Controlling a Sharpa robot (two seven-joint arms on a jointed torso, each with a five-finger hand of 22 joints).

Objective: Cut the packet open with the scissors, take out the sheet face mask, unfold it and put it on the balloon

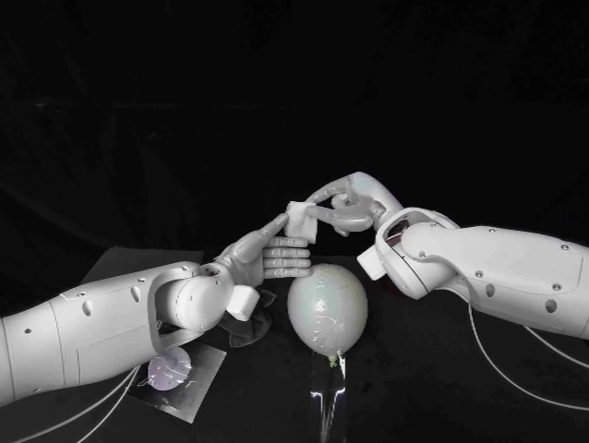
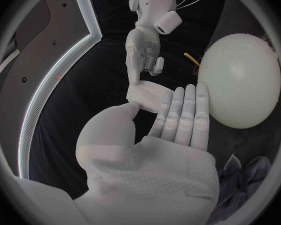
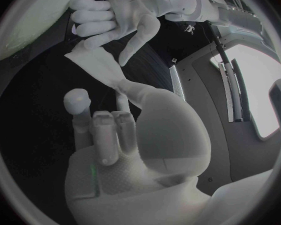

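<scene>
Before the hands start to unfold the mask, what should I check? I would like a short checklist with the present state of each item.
1. Sheet mask is out of the packet: ok, it hangs in the air between the two hands.
2. Left hand holds one edge of the mask: not ok, its thumb and fingers are still open beside the mask.
3. Right hand holds the other edge: ok, pinched from above.
4. Mask is unfolded: not ok, it is a small folded pad.
5. Balloon is ready on the table: ok, it lies just below the hands, and nothing covers it.
6. Which fold opens first: cannot tell.
</scene>
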